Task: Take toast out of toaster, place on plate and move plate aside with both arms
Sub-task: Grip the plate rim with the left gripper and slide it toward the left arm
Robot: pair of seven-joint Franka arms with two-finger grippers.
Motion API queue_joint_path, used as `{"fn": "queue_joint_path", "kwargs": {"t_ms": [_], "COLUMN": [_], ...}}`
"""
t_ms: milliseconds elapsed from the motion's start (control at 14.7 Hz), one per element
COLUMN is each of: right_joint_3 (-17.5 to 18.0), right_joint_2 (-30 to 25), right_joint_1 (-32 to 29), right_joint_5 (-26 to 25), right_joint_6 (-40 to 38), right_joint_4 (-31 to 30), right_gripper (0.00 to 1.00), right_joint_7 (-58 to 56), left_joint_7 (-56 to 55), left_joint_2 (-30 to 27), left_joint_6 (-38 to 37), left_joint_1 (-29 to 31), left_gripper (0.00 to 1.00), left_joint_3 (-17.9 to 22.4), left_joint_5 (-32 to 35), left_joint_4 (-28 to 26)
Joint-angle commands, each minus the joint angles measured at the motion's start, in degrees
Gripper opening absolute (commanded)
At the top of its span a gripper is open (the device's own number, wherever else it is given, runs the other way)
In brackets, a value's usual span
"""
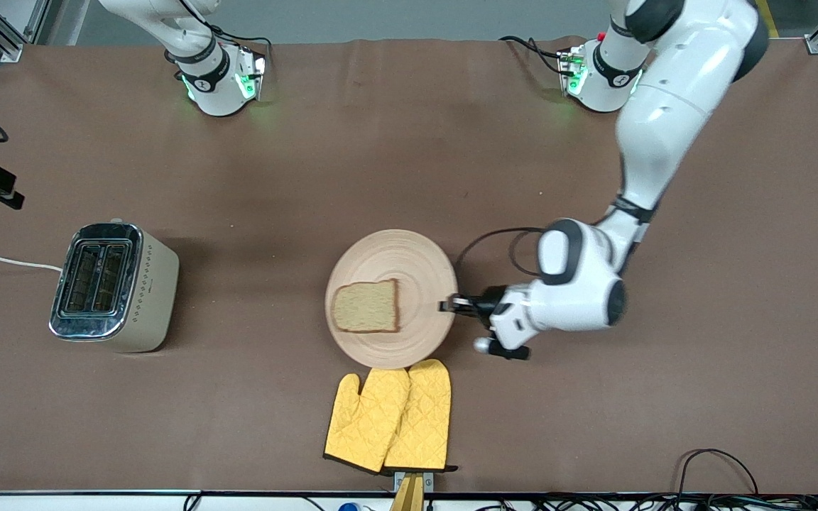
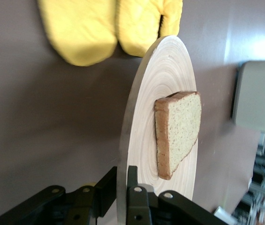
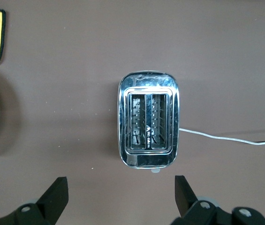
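The pale wooden plate is held up above mid-table with the toast flat on it, toward the right arm's end of the plate. My left gripper is shut on the plate's rim at the left arm's end. In the left wrist view its fingers clamp the thin rim of the plate, one above and one below, with the toast farther along. My right gripper is open and empty, high over the toaster; its fingers show at the left edge of the front view.
The toaster stands toward the right arm's end, slots empty, with its white cord running off the table. Two yellow oven mitts lie just nearer the front camera than the plate, tips at its rim. Cables lie along the front edge.
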Motion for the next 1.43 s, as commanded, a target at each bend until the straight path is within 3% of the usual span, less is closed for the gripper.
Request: {"fn": "queue_joint_path", "kwargs": {"t_ms": [0, 204, 476, 680, 816, 951, 1155, 1291, 1359], "right_joint_3": [0.7, 0.7, 0.7, 0.7, 0.7, 0.7, 0.7, 0.7, 0.6], "right_joint_2": [0.4, 0.4, 0.4, 0.4, 0.4, 0.4, 0.4, 0.4, 0.4], "right_joint_1": [-1.1, -1.1, -1.1, -1.1, -1.1, -1.1, -1.1, -1.2, -1.2], "right_joint_5": [-0.7, -0.6, -0.3, -0.3, -0.3, -0.3, -0.3, -0.3, -0.2], "right_joint_6": [-0.6, -0.6, -0.7, -0.7, -0.7, -0.7, -0.7, -0.7, -0.7], "right_joint_4": [1.1, 1.1, 1.0, 1.1, 1.1, 1.1, 1.0, 1.1, 1.0], "right_gripper": [1.0, 1.0, 1.0, 1.0, 1.0, 1.0, 1.0, 1.0, 1.0], "right_joint_7": [0.1, 0.2, 0.1, 0.1, 0.0, -0.2, -0.1, -0.3, -0.4], "left_joint_7": [10.6, 26.3, 32.9, 34.6, 37.6, 41.0, 41.0, 39.9, 39.3], "left_joint_2": [-2.1, -0.3, 2.8, 5.1, 8.0, 12.3, 12.8, 12.7, 12.7], "left_joint_6": [-9.4, -19.9, -32.6, -34.2, -34.3, -34.5, -34.2, -34.0, -34.0], "left_joint_1": [9.0, 20.4, 30.3, 35.8, 36.2, 37.5, 37.6, 37.5, 37.5], "left_gripper": [0.0, 0.0, 0.0, 0.0, 0.0, 0.0, 0.01, 0.11, 0.41], "left_joint_3": [-1.0, -0.9, 1.9, 4.9, 8.3, 8.6, 8.6, 8.9, 9.1], "left_joint_5": [-0.1, 0.0, 1.1, 1.3, 1.3, 1.3, 1.2, 1.2, 1.1], "left_joint_4": [-2.1, -1.2, 3.0, 3.2, 4.6, 7.5, 7.9, 8.0, 8.7]}}
